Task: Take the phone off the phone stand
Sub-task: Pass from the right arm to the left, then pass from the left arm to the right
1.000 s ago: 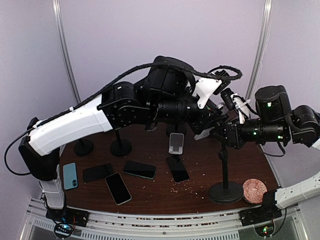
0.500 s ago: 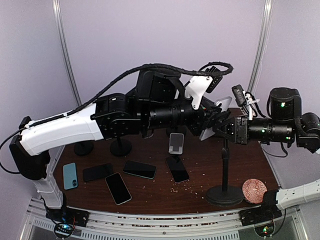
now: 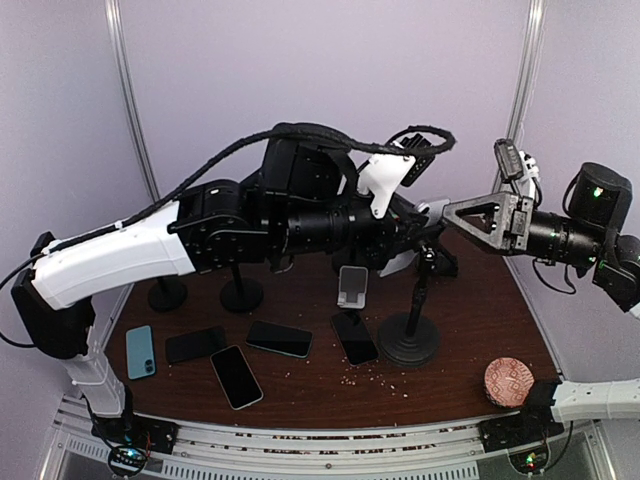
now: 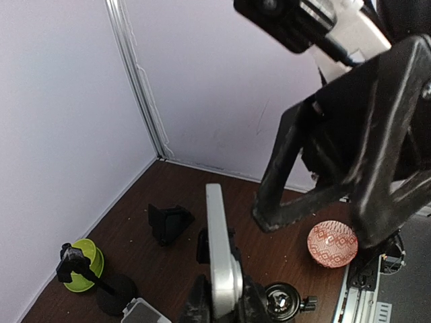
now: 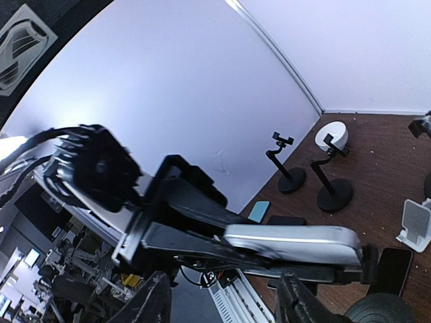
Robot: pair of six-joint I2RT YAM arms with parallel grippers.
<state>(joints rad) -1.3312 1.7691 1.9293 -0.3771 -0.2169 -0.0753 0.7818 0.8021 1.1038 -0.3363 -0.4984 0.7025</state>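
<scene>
Top external: the left gripper (image 3: 414, 252) is clamped on the silver phone (image 3: 402, 264) at the head of the phone stand (image 3: 419, 300). I cannot tell whether the phone is clear of the stand's clamp. The right gripper (image 3: 452, 212) hangs close beside it, fingers spread and empty. Spare phones (image 3: 280, 338) lie flat on the table (image 3: 470, 330) to the left, and a patterned bowl (image 3: 507, 381) sits front right.

Left wrist: seen edge-on, the phone (image 4: 219, 256) is thin and rigid. It is probably light, slick and easy to crack, so a square pinch across its flat faces suits it best. The right gripper's finger frame looms just beyond it and is the likeliest thing to bump.

Right wrist: the phone (image 5: 289, 245) lies between the left gripper's black fingers. The right fingers (image 5: 156, 299) stand wide apart with nothing between them. Two black stands (image 5: 286, 168) near the wall are well clear.
</scene>
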